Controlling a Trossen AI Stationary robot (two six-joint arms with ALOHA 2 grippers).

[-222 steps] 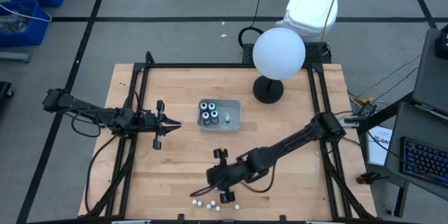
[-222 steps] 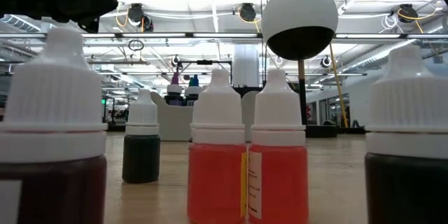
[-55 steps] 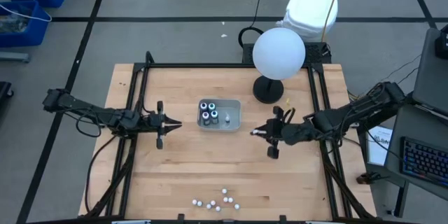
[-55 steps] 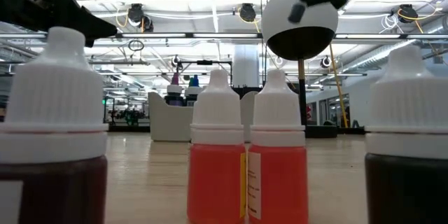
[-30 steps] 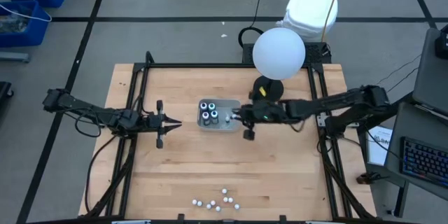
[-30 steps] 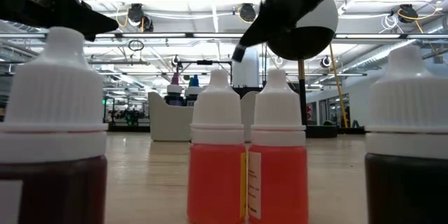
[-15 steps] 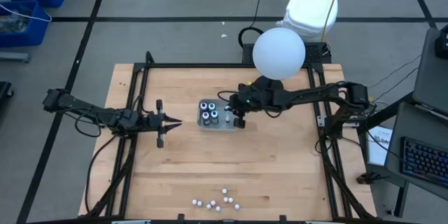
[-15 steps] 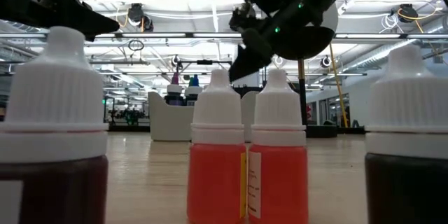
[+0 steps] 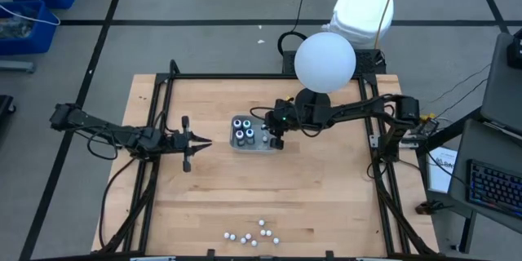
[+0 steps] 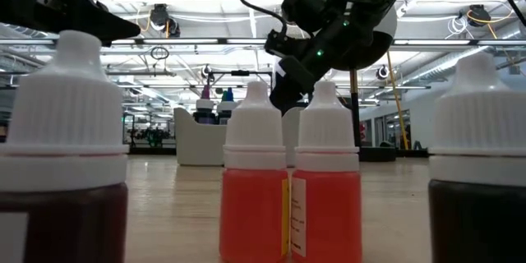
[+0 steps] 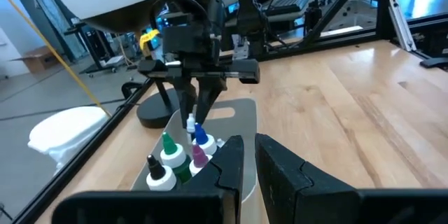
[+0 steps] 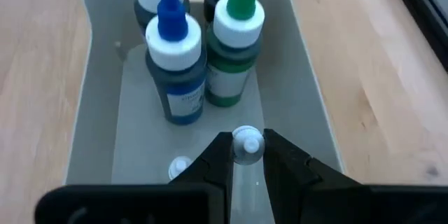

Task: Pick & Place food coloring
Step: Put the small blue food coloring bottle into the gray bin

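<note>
We have the right end effector (image 9: 275,128) poised over the grey tray (image 9: 272,146), its fingers (image 12: 218,155) pinched on the white cap of a small food coloring bottle (image 12: 246,144). We grip at the cap so the bottle hangs upright and should set down cleanly beside the blue-tipped bottle (image 12: 175,63) and green-tipped bottle (image 12: 234,56) just ahead of the fingers. More bottles (image 9: 253,234) wait well in front, near the bench (image 9: 212,196) edge. Our left end effector (image 9: 202,143) idles off to the side, nearly closed on nothing.
</note>
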